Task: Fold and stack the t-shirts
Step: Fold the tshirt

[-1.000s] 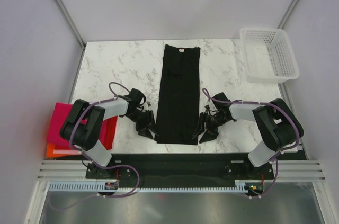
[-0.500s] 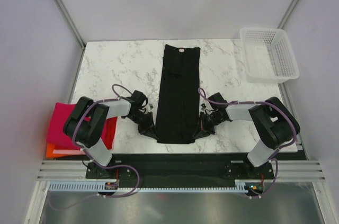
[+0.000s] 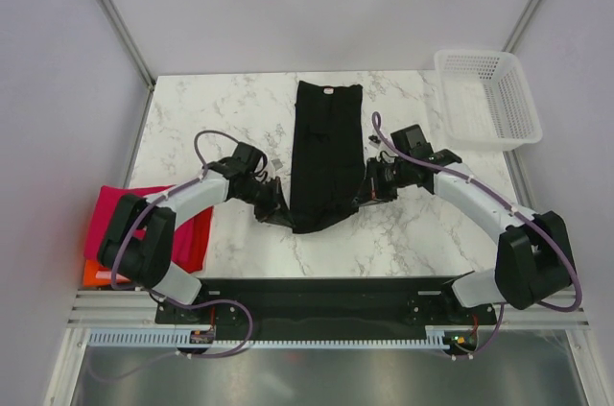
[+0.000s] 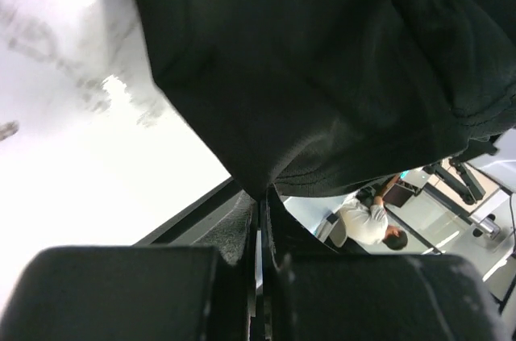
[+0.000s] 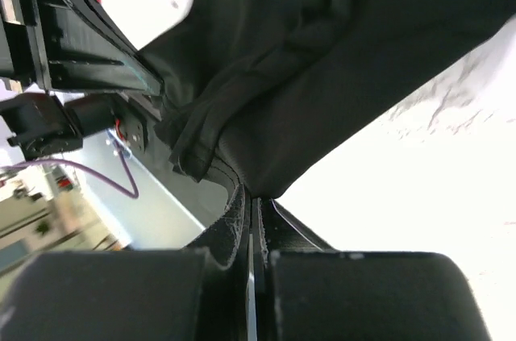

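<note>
Black cloth t-shirt (image 3: 324, 142) — limp, hem pinched

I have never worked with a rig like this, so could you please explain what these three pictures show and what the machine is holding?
These are two robot arms bolted at the near edge of a marble table. The wide picture comes from a fixed camera above and behind them. The two dark close-ups come from a camera on each wrist, looking along the fingers. A long black t-shirt lies down the middle. The left gripper and right gripper are each shut on its near end, one at each side. Folded shirts, pink, red and orange, sit stacked at the left. A white mesh basket stands at the far right.
</note>
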You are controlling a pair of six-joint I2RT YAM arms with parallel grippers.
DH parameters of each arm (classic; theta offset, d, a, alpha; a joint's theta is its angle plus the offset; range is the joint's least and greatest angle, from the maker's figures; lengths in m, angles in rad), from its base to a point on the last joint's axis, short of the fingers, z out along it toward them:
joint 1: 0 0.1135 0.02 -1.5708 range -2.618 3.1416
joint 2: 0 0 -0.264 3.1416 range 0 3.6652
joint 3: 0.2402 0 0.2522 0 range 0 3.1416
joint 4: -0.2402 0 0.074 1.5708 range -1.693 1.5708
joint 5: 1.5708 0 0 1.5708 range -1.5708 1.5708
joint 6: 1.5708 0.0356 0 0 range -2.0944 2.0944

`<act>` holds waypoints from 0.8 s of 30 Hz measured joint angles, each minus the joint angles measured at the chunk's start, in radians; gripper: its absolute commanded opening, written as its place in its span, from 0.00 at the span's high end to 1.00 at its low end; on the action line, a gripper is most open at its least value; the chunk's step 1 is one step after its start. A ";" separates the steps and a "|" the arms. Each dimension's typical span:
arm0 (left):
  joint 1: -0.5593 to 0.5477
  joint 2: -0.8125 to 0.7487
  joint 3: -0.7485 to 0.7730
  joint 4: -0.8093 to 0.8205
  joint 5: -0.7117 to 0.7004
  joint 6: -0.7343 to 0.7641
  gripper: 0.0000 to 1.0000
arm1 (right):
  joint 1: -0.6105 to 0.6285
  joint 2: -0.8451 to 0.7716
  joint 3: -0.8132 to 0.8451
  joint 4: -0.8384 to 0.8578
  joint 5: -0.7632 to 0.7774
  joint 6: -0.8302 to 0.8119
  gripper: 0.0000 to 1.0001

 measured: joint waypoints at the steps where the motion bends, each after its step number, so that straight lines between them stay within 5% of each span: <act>1: 0.000 -0.001 0.023 -0.006 0.001 0.002 0.98 | -0.006 -0.007 0.019 -0.005 0.005 -0.013 1.00; 13: 0.025 0.132 0.388 -0.029 -0.061 0.065 0.98 | -0.145 0.050 0.061 -0.031 0.033 -0.069 1.00; 24: 0.034 0.309 0.493 -0.037 -0.099 0.104 0.98 | -0.170 0.294 0.242 0.042 0.042 -0.087 1.00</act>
